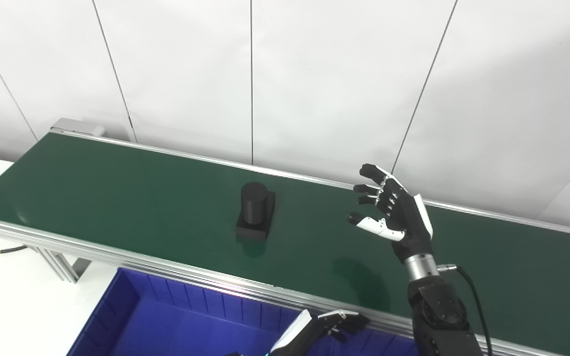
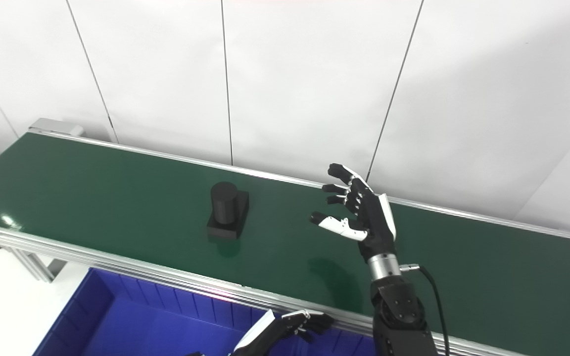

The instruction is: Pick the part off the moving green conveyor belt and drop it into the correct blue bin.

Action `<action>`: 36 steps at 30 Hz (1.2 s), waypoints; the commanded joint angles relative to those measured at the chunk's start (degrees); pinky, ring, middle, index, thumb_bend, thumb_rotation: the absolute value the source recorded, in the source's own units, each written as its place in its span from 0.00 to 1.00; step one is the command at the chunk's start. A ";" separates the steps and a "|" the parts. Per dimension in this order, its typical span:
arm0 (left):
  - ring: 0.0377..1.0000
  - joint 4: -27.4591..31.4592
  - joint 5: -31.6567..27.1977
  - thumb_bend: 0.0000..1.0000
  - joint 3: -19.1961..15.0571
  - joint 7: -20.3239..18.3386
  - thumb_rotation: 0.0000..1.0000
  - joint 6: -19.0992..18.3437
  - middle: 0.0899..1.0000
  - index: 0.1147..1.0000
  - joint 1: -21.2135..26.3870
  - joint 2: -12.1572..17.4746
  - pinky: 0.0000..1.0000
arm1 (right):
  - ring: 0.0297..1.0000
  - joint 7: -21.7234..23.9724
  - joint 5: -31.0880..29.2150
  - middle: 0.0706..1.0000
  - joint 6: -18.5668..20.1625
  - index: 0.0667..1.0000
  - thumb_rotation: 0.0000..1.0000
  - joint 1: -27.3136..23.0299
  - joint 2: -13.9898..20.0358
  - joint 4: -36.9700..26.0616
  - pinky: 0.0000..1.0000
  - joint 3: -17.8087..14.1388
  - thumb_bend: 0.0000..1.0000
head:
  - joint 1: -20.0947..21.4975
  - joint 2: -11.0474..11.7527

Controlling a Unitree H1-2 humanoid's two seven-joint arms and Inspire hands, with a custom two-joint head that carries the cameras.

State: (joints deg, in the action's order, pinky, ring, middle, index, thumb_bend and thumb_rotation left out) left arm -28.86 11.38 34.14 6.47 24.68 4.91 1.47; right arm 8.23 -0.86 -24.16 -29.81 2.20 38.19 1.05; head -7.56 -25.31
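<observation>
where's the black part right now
The black part stands upright on the green belt, about mid-belt, to the left of the open right hand and not touching it, beyond the blue bin.

The right hand (image 1: 398, 211) is raised on an upright forearm, palm facing left, fingers (image 1: 373, 174) spread apart and thumb out, holding nothing. The left hand (image 1: 322, 325) sits low at the bottom edge, fingers curled loosely, with nothing seen in them.
</observation>
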 commanded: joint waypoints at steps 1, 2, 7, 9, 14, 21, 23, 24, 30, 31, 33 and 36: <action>0.75 1.22 0.32 1.00 0.37 0.97 0.18 2.24 0.76 0.75 1.46 -0.54 0.68 | 0.70 -0.42 0.44 0.83 -2.74 0.81 0.32 -3.24 -0.69 0.46 0.59 0.43 0.99 | 0.07 -0.09; 0.75 1.23 0.32 1.00 0.42 1.04 0.18 2.24 0.76 0.75 1.46 -0.54 0.68 | 0.70 -0.61 0.68 0.84 -2.75 0.81 0.33 -3.45 -0.71 1.00 0.59 0.63 1.00 | 0.07 -0.09; 0.75 1.43 0.56 1.00 0.59 1.31 0.18 2.24 0.76 0.75 1.39 -0.58 0.68 | 0.75 -3.52 5.35 0.86 -2.76 0.82 0.35 -4.81 -0.07 3.43 0.63 3.63 1.00 | 0.12 -0.19; 0.75 1.47 0.63 1.00 0.80 1.61 0.18 2.24 0.76 0.76 1.41 -0.54 0.68 | 0.76 -5.24 7.75 0.87 -2.76 0.83 0.36 -5.46 0.30 4.22 0.63 5.29 1.00 | 0.12 -0.19; 0.75 1.57 0.43 1.00 0.98 1.56 0.19 2.24 0.76 0.76 1.48 -0.35 0.68 | 0.76 -7.13 9.71 0.87 -2.76 0.84 0.34 -6.73 0.40 5.59 0.62 7.75 1.00 | 0.12 -0.19; 0.75 2.00 1.43 1.00 1.63 2.70 0.20 2.24 0.76 0.76 1.44 -0.21 0.68 | 0.76 -8.37 11.67 0.88 -2.69 0.85 0.30 -8.31 -0.50 7.20 0.64 9.96 1.00 | 0.37 -0.41; 0.75 2.01 1.56 1.00 1.81 3.02 0.20 2.24 0.76 0.76 1.47 -0.24 0.68 | 0.75 -8.73 11.89 0.88 -2.66 0.85 0.29 -8.78 -0.83 7.75 0.63 10.36 1.00 | 0.30 -0.48; 0.75 2.05 1.52 1.00 1.94 3.16 0.20 2.24 0.76 0.76 1.49 -0.23 0.68 | 0.75 -8.93 12.05 0.88 -2.69 0.85 0.29 -8.97 -0.96 7.98 0.62 10.51 1.00 | 0.28 -0.49; 0.74 2.44 1.62 1.00 2.39 3.85 0.18 2.24 0.76 0.76 1.46 -0.12 0.68 | 0.74 -9.98 13.72 0.88 -2.71 0.85 0.28 -9.90 -1.44 8.63 0.59 11.10 1.00 | 0.32 -0.70; 0.74 2.52 1.55 1.00 2.47 3.87 0.18 2.24 0.76 0.76 1.44 -0.08 0.68 | 0.74 -10.14 14.03 0.87 -2.69 0.85 0.28 -10.04 -1.47 8.71 0.59 11.21 1.00 | 0.34 -0.71; 0.75 2.65 1.49 1.00 2.68 4.00 0.19 2.24 0.76 0.77 1.44 0.01 0.68 | 0.73 -10.41 14.52 0.87 -2.64 0.85 0.28 -10.29 -1.56 8.92 0.60 11.38 1.00 | 0.32 -0.74; 0.75 2.92 1.38 1.00 2.81 4.01 0.18 2.24 0.76 0.77 1.34 0.07 0.68 | 0.73 -10.54 15.01 0.86 -2.52 0.85 0.28 -10.50 -1.72 9.30 0.60 11.43 1.00 | 0.37 -0.78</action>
State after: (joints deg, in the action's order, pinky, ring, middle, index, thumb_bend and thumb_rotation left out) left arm -27.54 12.48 36.75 9.28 24.68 4.91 1.69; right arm -1.29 14.02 -24.18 -37.11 1.04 48.31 12.53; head -7.12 -26.02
